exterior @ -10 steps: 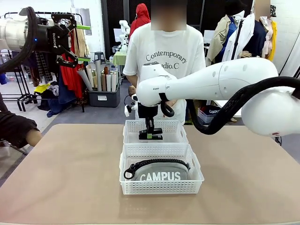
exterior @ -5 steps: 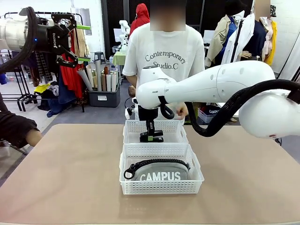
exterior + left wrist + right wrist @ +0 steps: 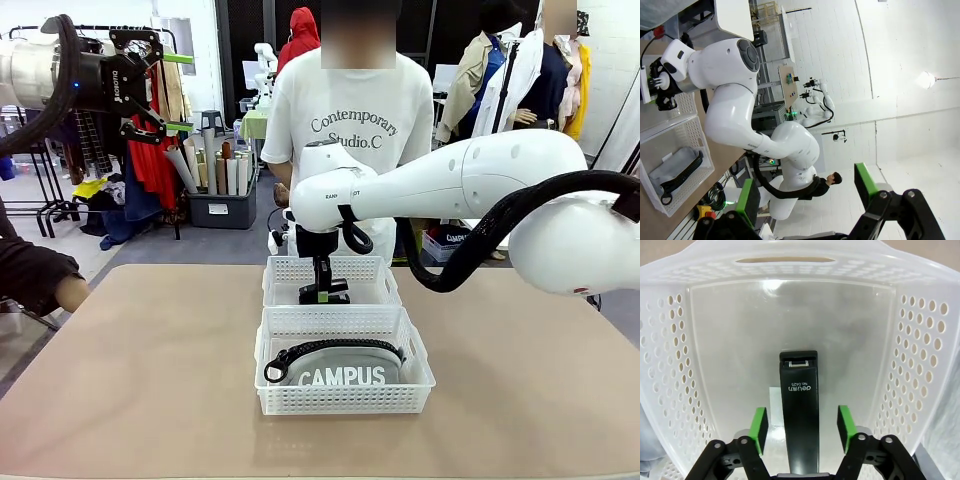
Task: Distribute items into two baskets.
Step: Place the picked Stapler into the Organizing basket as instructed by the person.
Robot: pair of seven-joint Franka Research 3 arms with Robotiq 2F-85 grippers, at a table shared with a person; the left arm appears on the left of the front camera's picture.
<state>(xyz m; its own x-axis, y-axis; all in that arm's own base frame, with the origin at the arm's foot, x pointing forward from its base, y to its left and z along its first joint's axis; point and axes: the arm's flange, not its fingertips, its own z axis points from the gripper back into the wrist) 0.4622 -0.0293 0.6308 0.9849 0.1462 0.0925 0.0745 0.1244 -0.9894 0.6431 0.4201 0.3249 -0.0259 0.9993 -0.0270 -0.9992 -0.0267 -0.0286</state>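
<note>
Right wrist view: my right end effector [image 3: 801, 425] stands parted around the rigid stapler [image 3: 799, 415], grippable across its narrow sides

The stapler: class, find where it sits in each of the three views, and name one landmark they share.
Front view: stapler in the far basket, under the right gripper.
Left wrist view: upper left edge, the far basket under the right gripper; stapler too small to tell.
Right wrist view: stapler bottom centre, between open green pads.
Shared landmark: the far basket.
</note>
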